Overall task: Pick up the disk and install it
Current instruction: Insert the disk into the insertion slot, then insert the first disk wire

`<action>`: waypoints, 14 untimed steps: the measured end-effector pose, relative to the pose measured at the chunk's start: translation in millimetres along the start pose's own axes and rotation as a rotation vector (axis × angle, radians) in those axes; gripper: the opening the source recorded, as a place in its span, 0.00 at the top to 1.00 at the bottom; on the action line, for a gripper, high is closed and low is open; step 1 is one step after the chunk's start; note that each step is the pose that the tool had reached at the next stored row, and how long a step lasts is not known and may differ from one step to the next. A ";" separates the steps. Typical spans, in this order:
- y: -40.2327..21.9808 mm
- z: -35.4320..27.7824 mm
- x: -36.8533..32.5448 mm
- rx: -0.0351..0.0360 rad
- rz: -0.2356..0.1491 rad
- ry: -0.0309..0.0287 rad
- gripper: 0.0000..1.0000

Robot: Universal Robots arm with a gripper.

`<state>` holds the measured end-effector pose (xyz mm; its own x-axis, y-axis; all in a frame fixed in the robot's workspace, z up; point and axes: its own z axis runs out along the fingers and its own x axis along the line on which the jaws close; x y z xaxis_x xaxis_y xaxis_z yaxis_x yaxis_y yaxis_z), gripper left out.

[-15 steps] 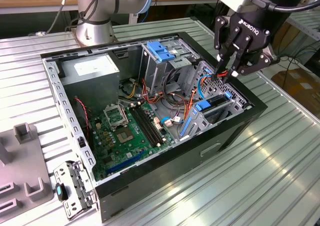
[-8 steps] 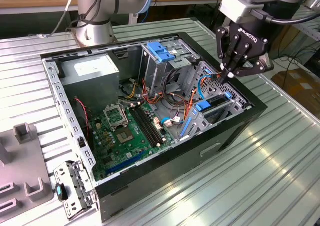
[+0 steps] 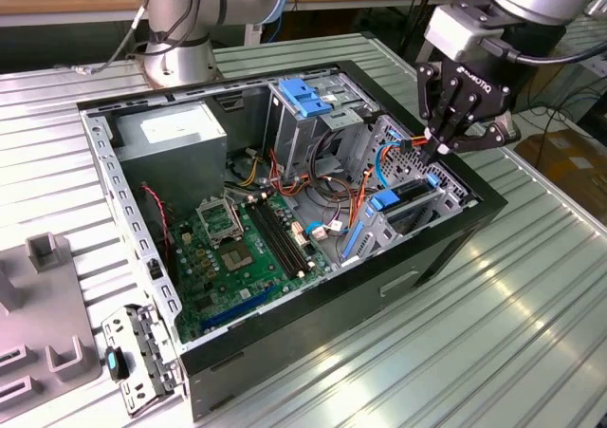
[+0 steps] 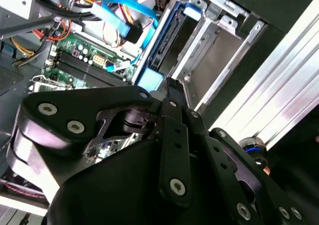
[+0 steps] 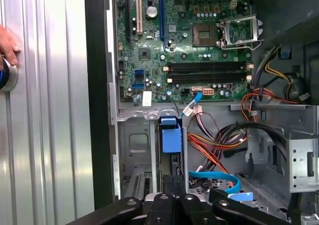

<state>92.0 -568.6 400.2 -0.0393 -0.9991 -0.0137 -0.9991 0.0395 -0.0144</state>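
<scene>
The disk [image 3: 410, 198] stands on edge in the drive bay at the near right corner of the open computer case [image 3: 313, 338], dark with blue side rails. In both wrist views its blue rail tab [image 5: 170, 134] [image 4: 149, 79] shows in the metal bay. My black gripper [image 3: 442, 150] hangs just above the disk's upper end, fingers drawn together with nothing between them. Its fingertips [image 4: 169, 84] point down at the bay beside the blue tab. Whether they touch the disk is not clear.
Inside the case lie the green motherboard [image 3: 237, 248], a grey power-supply box [image 3: 175, 136], a drive cage with a light-blue top [image 3: 306, 96] and loose cables [image 5: 214, 145]. A hand [image 5: 7, 44] rests on the ribbed table [image 3: 493, 333]. Grey fixtures [image 3: 43, 300] sit at the exterior view's left.
</scene>
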 end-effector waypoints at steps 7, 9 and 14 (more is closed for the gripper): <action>-9.4 11.5 -0.2 0.0000 0.000 0.0000 0.89; -9.4 11.6 -0.2 0.0000 0.000 -0.0002 0.89; -9.4 11.7 -0.2 0.0000 0.000 -0.0002 0.89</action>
<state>101.5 -568.7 388.6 -0.0394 -0.9991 -0.0139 -0.9991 0.0396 -0.0144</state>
